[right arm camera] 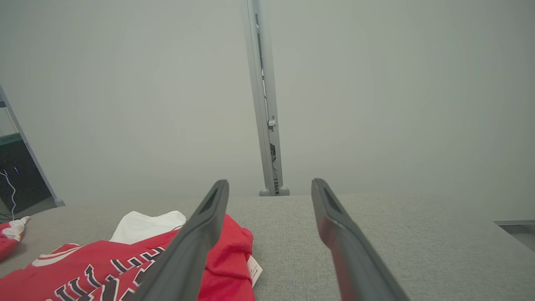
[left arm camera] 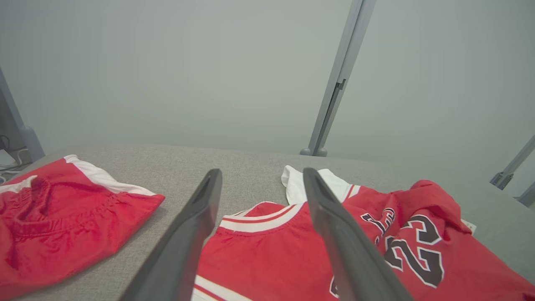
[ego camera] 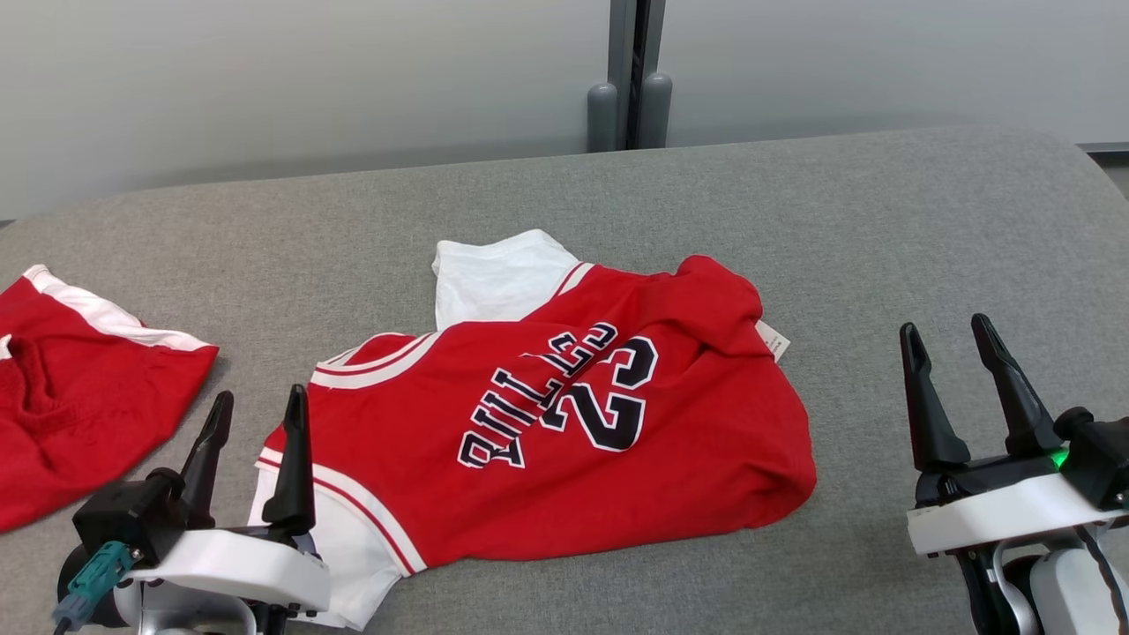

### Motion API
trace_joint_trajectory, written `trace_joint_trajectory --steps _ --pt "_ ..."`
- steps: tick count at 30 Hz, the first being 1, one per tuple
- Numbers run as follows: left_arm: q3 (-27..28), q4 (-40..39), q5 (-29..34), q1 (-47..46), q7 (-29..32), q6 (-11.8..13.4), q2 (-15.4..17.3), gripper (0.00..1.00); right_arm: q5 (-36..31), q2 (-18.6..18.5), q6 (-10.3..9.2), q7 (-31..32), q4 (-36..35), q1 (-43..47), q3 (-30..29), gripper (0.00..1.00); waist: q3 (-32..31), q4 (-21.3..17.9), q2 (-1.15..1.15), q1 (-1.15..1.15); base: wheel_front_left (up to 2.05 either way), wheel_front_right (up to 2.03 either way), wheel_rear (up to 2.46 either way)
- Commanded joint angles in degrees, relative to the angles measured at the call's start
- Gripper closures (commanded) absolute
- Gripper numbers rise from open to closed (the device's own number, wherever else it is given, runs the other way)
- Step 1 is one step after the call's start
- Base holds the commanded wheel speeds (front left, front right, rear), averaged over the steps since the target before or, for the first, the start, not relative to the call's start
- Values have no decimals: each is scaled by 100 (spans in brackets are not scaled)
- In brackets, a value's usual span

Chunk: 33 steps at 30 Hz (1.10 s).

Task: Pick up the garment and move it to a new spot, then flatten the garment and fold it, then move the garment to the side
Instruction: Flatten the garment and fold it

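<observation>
The left gripper (ego camera: pixel 261 394) sits at the near-left part of the bench (ego camera: pixel 882 220). Its jaws are spread and hold nothing. In the head view its inner finger overlaps the left edge of the jersey (ego camera: pixel 706 423); contact with the cloth cannot be confirmed. In the left wrist view the jersey's white-and-red neckline trim (left arm camera: pixel 259 221) lies between and beyond the two fingers.

The right gripper (ego camera: pixel 945 324) sits at the near-right part of the bench, well apart from the jersey. Its jaws are spread and empty, above bare grey surface.

The jersey lies in the middle of the bench, nearer the near edge than the far edge.
- Colour: red, with black lettering outlined in white, reading "BULLS" and "23", facing up and turned sideways to the robot.
- Condition: not flat. The right part is bunched and folded over itself.
- One white sleeve (ego camera: pixel 494 278) points toward the far edge.
- A small white tag (ego camera: pixel 773 339) projects at the right side of the fold.

A second red garment (ego camera: pixel 79 406) with a white stripe lies crumpled at the left edge of the bench, apart from the jersey.

A grey post (ego camera: pixel 628 79) stands behind the far edge.
</observation>
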Motion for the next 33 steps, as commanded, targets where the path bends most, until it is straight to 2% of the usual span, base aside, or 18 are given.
trace_joint_trajectory --steps 1,5,10,21,25,29,33 --pt "19 21 -16 -119 -35 -36 36 0 0 -8 -1 -32 -5 -34 -3 0 15 -14 0 0 0 0 0" --pt "-23 76 -10 -185 -24 -51 29 0 89 -56 -1 -11 270 -8 126 0 29 -7 0 0 0 0 0" --pt "-68 140 -41 -218 -30 -66 -2 0 493 -355 -1 427 702 17 733 0 46 71 0 0 0 0 0" --pt "-117 287 -92 -286 -71 -100 -35 0 2076 -998 0 1448 769 287 1882 0 106 216 0 0 0 0 0" --pt "-134 311 -99 -294 -86 -109 -50 0 2441 -1195 0 1843 808 337 2178 0 176 260 0 0 0 0 0" --pt "-140 332 -109 -355 -96 -110 -54 0 2480 -1354 0 1895 871 243 2295 0 254 313 0 0 0 0 0" --pt "-164 384 -128 -403 -105 -132 -61 0 2216 -1318 0 1716 1166 100 2175 0 319 356 0 0 0 0 0"
